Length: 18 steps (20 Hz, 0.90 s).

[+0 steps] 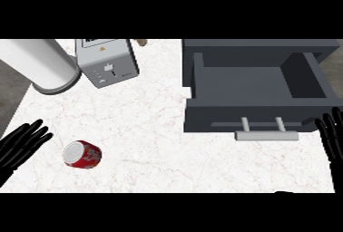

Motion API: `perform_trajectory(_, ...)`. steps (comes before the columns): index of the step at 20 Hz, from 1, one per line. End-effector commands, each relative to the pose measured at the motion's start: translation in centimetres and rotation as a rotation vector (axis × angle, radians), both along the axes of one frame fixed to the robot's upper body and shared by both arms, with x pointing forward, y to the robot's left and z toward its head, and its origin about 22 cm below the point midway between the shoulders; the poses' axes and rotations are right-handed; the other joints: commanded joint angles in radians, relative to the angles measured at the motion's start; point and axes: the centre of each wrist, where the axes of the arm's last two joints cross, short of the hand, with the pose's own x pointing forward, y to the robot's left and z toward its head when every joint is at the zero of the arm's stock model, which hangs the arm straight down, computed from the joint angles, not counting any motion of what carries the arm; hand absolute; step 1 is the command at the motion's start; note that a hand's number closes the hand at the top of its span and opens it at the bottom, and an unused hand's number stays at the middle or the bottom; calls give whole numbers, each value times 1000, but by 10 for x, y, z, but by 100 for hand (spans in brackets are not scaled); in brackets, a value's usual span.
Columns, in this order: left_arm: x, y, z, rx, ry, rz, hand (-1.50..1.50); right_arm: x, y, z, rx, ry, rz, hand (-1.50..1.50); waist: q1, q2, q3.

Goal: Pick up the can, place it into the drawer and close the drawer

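The counter [154,122] is big and white. The grey drawer [221,113] sits on it, pulled wide open. I see nothing inside it. The drawer is just to the left of the right hand [333,136] and goes on farther out past it. Its handle [266,135] is near that hand's fingers but does not touch them.

A fat white roll [40,63] and a grey toaster [107,61] stand well away, far out past the fingertips of the left hand [20,145].

Both hands are wide open with straight fingers. They hold nothing. Each one lies low by its own side of the counter.

The little red can [81,154] is on the counter just to the right of the left hand. They do not touch. I cannot tell if the can stands up or is tipped over.

I think no step of the job is done yet. The drawer is open, so that part is ready. The can has to be picked up, carried over to the drawer and put in. Then the drawer has to be pushed shut.
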Motion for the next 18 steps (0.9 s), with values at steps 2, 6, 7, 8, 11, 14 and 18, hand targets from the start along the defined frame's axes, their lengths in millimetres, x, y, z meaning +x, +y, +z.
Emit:
perform_trajectory(2, 8, -5, -35, -4, 28, 8, -150, 2, -4, -5, -16, 8, -10, -150, 0, 0, 0)
perform_trajectory(6, 26, -21, -34, 17, 27, 11, -150, 19, -16, -10, -30, 3, 10, -150, 2, 1, 0)
perform_trajectory(7, 1, -6, -46, 3, 12, 32, -150, -17, -13, -2, -28, 5, -9, -150, 0, -1, 0)
perform_trajectory(8, 17, -5, -44, 8, 25, 25, -150, 6, -25, -9, -20, 9, -3, -150, 1, 0, 0)
perform_trajectory(11, 25, -14, -67, 3, 48, 32, -150, -10, -16, 5, -17, 11, -5, -150, -1, 0, 0)
perform_trajectory(14, 9, 8, -78, -2, 24, 54, -150, -17, -18, -11, -4, -6, -21, -150, 0, 0, 0)
perform_trajectory(18, 20, 33, -79, 18, 29, 67, -150, -19, -22, -16, -26, -7, -1, -150, -2, 0, 0)
